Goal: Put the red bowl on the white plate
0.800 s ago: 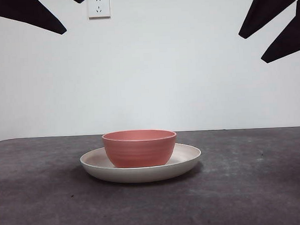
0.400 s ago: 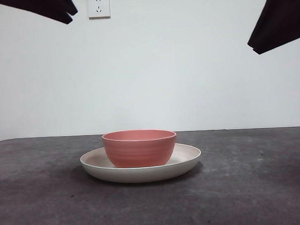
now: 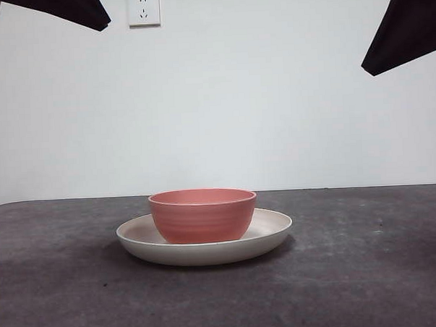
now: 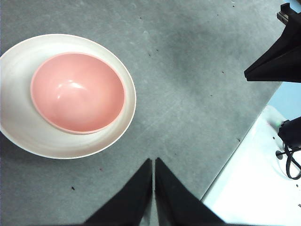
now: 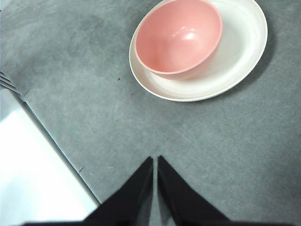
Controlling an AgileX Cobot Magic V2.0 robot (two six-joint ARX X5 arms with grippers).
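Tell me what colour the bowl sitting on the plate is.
Salmon pink, glossy inside. The red bowl shows best in the left wrist view.

Dark grey matte table, one dish resting on it

A wide, shallow cream-white round plate lies directly on the speckled grey surface (near its middle in the front view), with bare tabletop all around it.

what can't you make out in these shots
- Front view: inside of the red bowl, hidden by its own wall.
- Every view: where the bowl meets the white plate, covered by the bowl.
- Left wrist view: plate cut off by the edge.
- Front view: the arms, only dark tips at the top corners.
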